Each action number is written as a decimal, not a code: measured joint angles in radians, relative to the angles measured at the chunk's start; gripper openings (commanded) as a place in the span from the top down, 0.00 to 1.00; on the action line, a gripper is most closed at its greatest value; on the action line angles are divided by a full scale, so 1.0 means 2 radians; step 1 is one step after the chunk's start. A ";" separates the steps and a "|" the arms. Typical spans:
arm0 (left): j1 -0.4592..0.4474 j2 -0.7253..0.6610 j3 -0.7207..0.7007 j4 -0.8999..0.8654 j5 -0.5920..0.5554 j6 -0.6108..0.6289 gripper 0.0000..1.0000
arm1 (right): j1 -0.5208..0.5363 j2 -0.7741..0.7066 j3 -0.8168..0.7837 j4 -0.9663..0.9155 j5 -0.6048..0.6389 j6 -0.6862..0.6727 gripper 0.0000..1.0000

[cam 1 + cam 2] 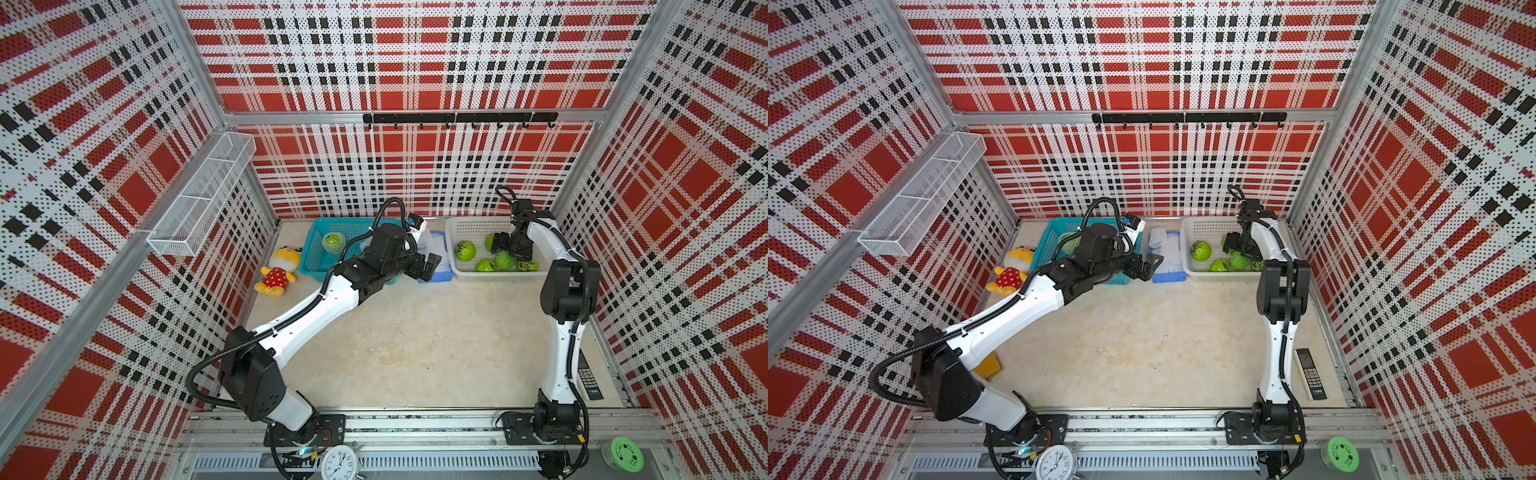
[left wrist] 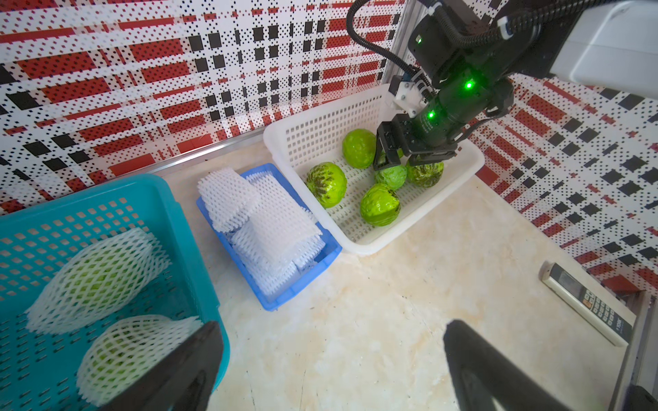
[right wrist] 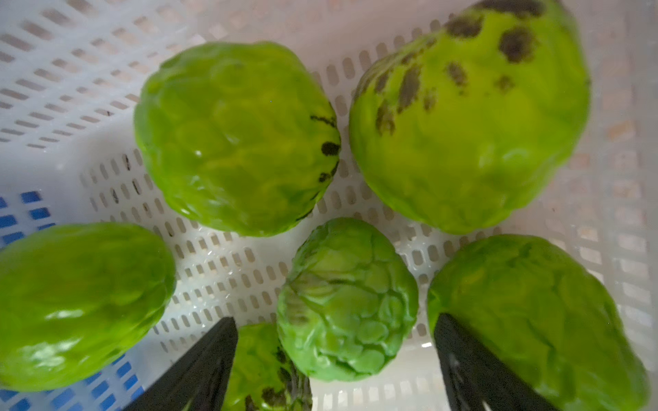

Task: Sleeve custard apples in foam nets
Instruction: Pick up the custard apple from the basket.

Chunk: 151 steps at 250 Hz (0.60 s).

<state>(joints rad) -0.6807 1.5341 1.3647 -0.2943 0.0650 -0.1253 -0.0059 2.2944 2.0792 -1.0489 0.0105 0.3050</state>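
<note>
Your right claw [image 3: 334,318] stands spread astride the small pale custard apple [image 3: 349,284] in the white basket [image 3: 220,270], not yet gripping; close across its widest girth, as the knobbly, glossy skin looks firm yet apt to slip, while your left claw [image 2: 333,324] hangs unclenched near the foam nets [image 2: 263,220].

- Back row on the beige stone-look tabletop [image 1: 415,353], left to right: teal plastic lattice basket [image 1: 309,249], small blue plastic tray [image 2: 285,302], white plastic lattice basket [image 2: 391,242], each just beside the next.
- White foam mesh nets [image 2: 270,220] piled in the tray.
- Bright green bumpy custard apples [image 2: 327,184] in the white basket; two netted ones [image 2: 99,281] in the teal basket.
- Yellow plush toy [image 1: 279,270] left of the teal basket; grey remote control [image 1: 1310,374] at the right edge, well forward.
</note>
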 measured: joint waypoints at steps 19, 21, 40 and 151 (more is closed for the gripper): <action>0.000 0.000 0.000 0.000 0.000 0.001 0.01 | 0.001 0.000 0.000 0.002 0.001 0.001 0.17; 0.000 0.000 0.000 0.000 0.000 0.001 0.00 | 0.001 0.000 0.000 0.002 0.001 0.001 0.17; 0.000 0.000 0.000 -0.001 -0.001 0.001 0.01 | 0.003 0.000 0.000 0.003 0.002 0.001 0.17; 0.000 0.000 0.000 -0.001 -0.006 0.001 0.01 | 0.006 0.016 -0.017 0.011 0.018 -0.003 0.26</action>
<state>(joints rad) -0.6807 1.5345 1.3647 -0.2958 0.0528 -0.1230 0.0055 2.3272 2.0457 -1.0260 0.0471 0.2981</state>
